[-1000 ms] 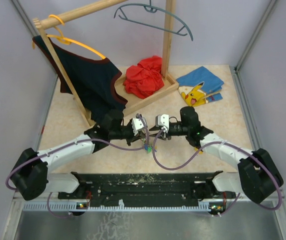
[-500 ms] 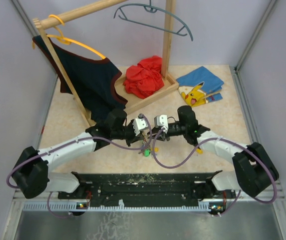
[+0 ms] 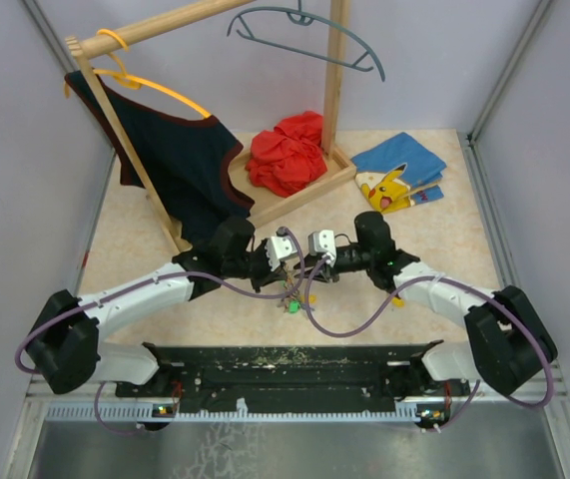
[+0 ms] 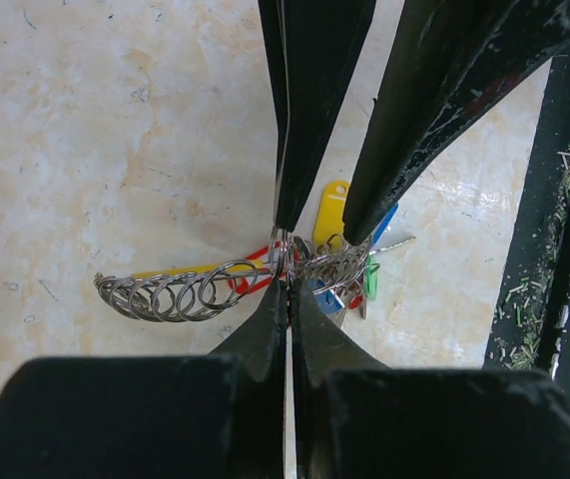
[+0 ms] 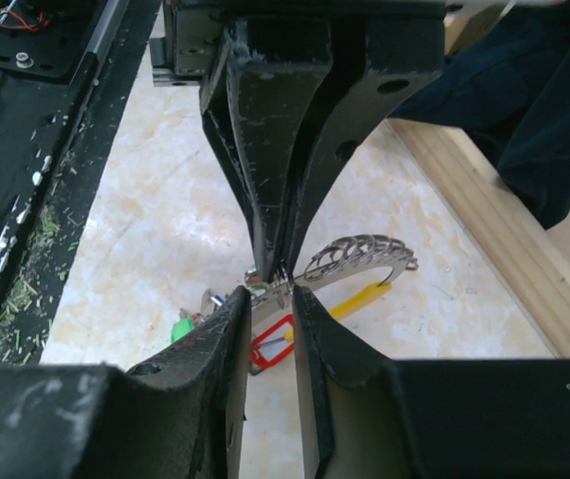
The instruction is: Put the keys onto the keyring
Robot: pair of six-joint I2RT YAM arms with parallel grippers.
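Observation:
The keyring (image 4: pixel 165 294), a thin silvery wire strung with several small rings, hangs just above the table between both grippers. My left gripper (image 4: pixel 286 281) is shut on the ring's wire. Facing it, my right gripper (image 5: pixel 268 292) has its jaws narrowly apart with nothing pinched between them. More keys hang below with a red tag (image 5: pixel 273 337), a green tag (image 5: pixel 182 329) and a blue tag (image 4: pixel 384 222). A yellow curved piece (image 5: pixel 359 297) lies under the ring. From above the bunch (image 3: pixel 290 302) dangles under the meeting fingertips.
A wooden clothes rack (image 3: pixel 294 195) stands behind with a dark garment (image 3: pixel 180 165) on an orange hanger, a red cloth (image 3: pixel 286 152) on its base and a grey hanger (image 3: pixel 304 35) on top. Blue printed clothing (image 3: pixel 399 170) lies back right. A small yellow piece (image 3: pixel 396 299) sits by the right arm.
The two wrists have drawn slightly closer together and the right jaws have narrowed a little. The key bunch hangs in about the same place.

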